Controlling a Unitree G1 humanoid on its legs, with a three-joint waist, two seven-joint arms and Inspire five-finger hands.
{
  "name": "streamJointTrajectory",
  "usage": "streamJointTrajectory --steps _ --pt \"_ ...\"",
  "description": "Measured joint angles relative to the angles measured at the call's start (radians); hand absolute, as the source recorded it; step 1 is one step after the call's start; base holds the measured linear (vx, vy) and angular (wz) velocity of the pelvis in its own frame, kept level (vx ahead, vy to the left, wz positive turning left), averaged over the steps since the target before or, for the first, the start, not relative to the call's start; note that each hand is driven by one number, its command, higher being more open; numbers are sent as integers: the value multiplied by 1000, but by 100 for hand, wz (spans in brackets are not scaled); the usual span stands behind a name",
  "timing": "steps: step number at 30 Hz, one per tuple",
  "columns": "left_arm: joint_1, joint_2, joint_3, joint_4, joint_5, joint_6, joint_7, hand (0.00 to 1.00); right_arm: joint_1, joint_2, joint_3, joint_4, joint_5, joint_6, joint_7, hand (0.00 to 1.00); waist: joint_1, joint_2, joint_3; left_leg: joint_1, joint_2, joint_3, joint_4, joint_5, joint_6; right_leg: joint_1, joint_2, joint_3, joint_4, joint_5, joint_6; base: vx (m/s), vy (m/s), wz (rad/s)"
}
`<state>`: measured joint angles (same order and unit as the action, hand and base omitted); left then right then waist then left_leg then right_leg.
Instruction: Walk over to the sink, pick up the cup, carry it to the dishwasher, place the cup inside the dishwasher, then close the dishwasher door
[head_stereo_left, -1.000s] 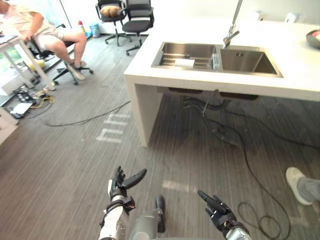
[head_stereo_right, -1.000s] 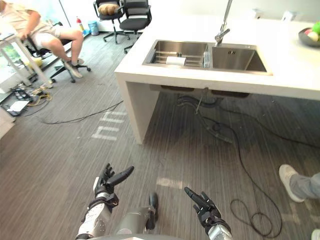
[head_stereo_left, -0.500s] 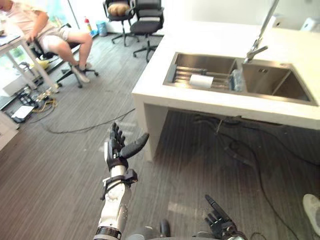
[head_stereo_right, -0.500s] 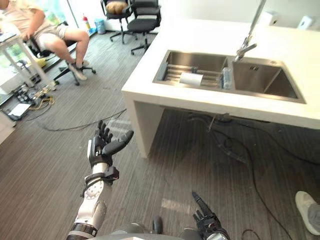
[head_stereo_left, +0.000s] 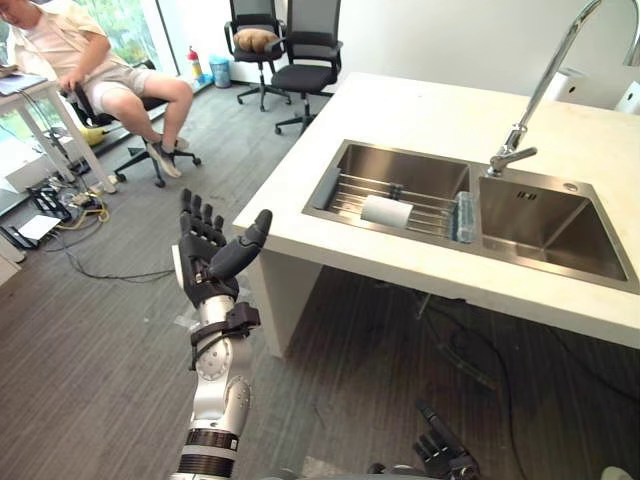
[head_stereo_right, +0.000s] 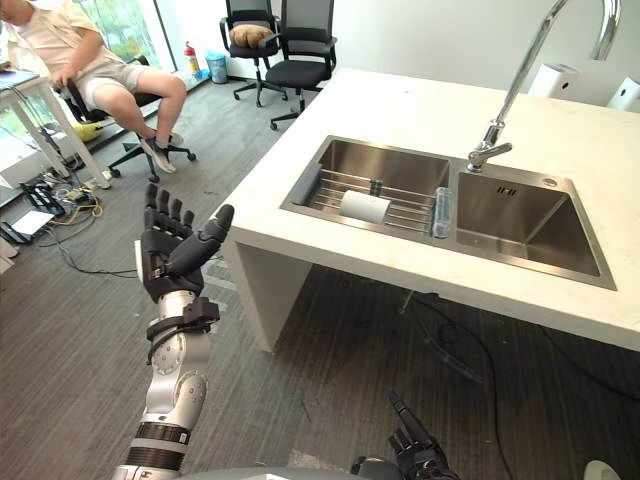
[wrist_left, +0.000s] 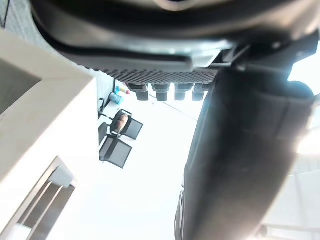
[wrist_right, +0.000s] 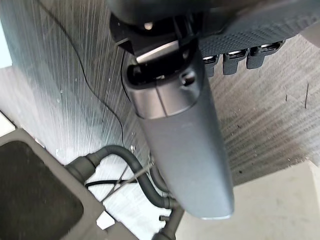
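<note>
Cup (head_stereo_left: 386, 211) – white, lying on its side on the wire rack (head_stereo_left: 348, 190) in the left basin of the sink (head_stereo_left: 562, 238), open end not readable from here. Neither hand is touching it. Just beside it to the right, against the divider between the two basins, a clear bottle-like item (head_stereo_left: 463, 217) lies along the divider; I cannot tell what it is. The faucet (head_stereo_left: 545, 90) rises from the back rim between the basins and arches up over the right one. The sink is set into a white table (head_stereo_left: 400, 105), and two white objects stand behind the table's far edge. Dark hoses (head_stereo_left: 470, 350) hang and trail under the table on the grey striped floor (head_stereo_left: 90, 330). My left hand (head_stereo_left: 207, 258) is raised in front of the table's near-left corner, apart from it – palm toward the sink, fingers straight and spread, thumb angled out, holding nothing. My right hand (head_stereo_left: 443, 455) is low at the bottom of the head views, over the floor, well short of the table; its fingers are extended and relaxed, and its own wrist camera shows them straight with nothing in them. Far left, a person (head_stereo_left: 90, 60) sits on a chair at a desk, and two black office chairs (head_stereo_left: 300, 50) stand beyond the table's far-left corner, one with a tan cushion on its seat.
</note>
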<state>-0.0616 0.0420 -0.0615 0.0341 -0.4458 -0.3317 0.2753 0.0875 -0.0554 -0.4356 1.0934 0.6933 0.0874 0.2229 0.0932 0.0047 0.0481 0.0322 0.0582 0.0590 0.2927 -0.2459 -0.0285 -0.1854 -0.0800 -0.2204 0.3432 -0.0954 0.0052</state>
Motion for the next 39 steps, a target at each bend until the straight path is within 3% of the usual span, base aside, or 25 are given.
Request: streamJointTrajectory --steps 2,3,8,13,18,22,23,24,25,26,27,28,29,30,31,33,35,36,39 --pt "0 -13 -33 8 15 21 5 100 7 4 0 0 -23 1 10 100 -2 2 -11 14 16 5 -38 21 -10 10 24 4 -35 7 -13 157 -151 -15" --pt "-28 31 -44 -32 53 18 45 100 48 12 10 -22 -69 26 53 100 3 -27 -38 -38 25 -5 -80 51 -15 79 69 18 -344 231 -22 70 -65 -8" --pt "-30 30 -47 -32 52 18 46 100 48 17 10 -22 -69 27 53 100 1 -27 -38 -31 25 7 -82 51 -14 76 69 25 -334 230 -23 0 0 -4" --pt "-119 31 -98 -32 32 25 39 100 49 28 10 -49 -65 20 51 100 -25 -38 -34 -4 8 31 -92 44 4 29 38 45 -201 171 -14 -34 48 -7" --pt "-262 38 -173 -148 12 40 -20 100 71 69 12 -80 -59 -71 25 100 -91 -68 -53 43 -7 87 -114 33 14 -19 -31 35 -5 51 8 1 34 15" --pt "-352 58 -165 -222 13 12 -32 100 102 75 13 -84 -60 -94 7 100 -104 -60 -85 51 25 69 -75 -14 -2 -15 -18 6 57 -31 2 149 -55 15" --pt "-356 59 -151 -239 13 -4 -31 100 106 77 14 -82 -60 -94 3 100 -108 -59 -91 48 49 93 -7 -12 -19 5 -3 -4 56 -58 -1 240 -123 25" --pt "-355 57 -135 -238 -6 -19 -39 100 106 73 18 -82 -68 -93 -1 100 -118 -57 -84 -37 82 86 217 -22 0 32 3 -25 67 -83 -11 289 -181 19" --pt "-352 50 -126 -235 -25 -27 -41 100 109 68 21 -84 -71 -93 -1 100 -114 -50 -79 -80 103 81 335 -12 16 48 13 -21 72 -95 -16 233 -155 0" --pt "-352 42 -101 -235 -53 -41 -49 100 110 55 23 -89 -95 -93 -1 100 -101 -25 -67 -154 139 58 539 40 70 81 44 -9 81 -122 -27 330 -131 -34" --pt "-351 35 -80 -236 -74 -56 -63 100 112 48 18 -90 -108 -91 0 100 -89 -5 -60 -214 160 18 696 142 59 118 72 5 78 -150 -50 241 -53 -41" --pt "-351 35 -70 -237 -87 -62 -74 100 116 48 11 -90 -109 -90 1 100 -81 -7 -59 -239 163 0 755 196 47 136 81 14 76 -159 -55 403 -35 -39" --pt "-351 30 -62 -241 -100 -71 -91 100 119 48 1 -89 -108 -90 -1 100 -76 -5 -58 -275 153 -20 817 160 16 171 86 20 70 -178 -63 288 -16 -23" --pt "-351 31 -61 -245 -109 -70 -101 100 119 45 -1 -90 -108 -92 -2 100 -76 -6 -56 -288 147 -18 822 133 14 188 85 25 62 -184 -66 419 -3 -33" --pt "-351 32 -66 -255 -118 -63 -130 100 113 32 3 -95 -108 -93 -2 100 -69 -7 -55 -313 128 9 785 65 16 230 80 48 32 -183 -65 332 45 -42" --pt "-351 35 -66 -277 -123 -57 -146 100 99 24 7 -122 -107 -94 -3 100 -56 -12 -53 -323 101 46 651 20 17 265 55 81 3 -177 -55 359 106 -61" --pt "-351 52 -66 -306 -123 -51 -149 100 78 19 12 -152 -106 -95 -4 100 -50 -5 -58 -300 71 74 395 63 23 275 25 117 -3 -187 -27 358 171 -57" --pt "-355 65 -66 -320 -123 -42 -157 100 71 16 9 -164 -105 -96 -7 100 -49 16 -76 -278 65 76 258 142 19 274 21 134 -2 -208 14 200 116 -35" --pt "-356 106 -62 -320 -140 -11 -168 100 59 61 10 -149 -94 -89 -27 100 -53 -17 -95 -192 6 105 80 129 19 268 -34 135 -23 -201 41 296 185 -13"
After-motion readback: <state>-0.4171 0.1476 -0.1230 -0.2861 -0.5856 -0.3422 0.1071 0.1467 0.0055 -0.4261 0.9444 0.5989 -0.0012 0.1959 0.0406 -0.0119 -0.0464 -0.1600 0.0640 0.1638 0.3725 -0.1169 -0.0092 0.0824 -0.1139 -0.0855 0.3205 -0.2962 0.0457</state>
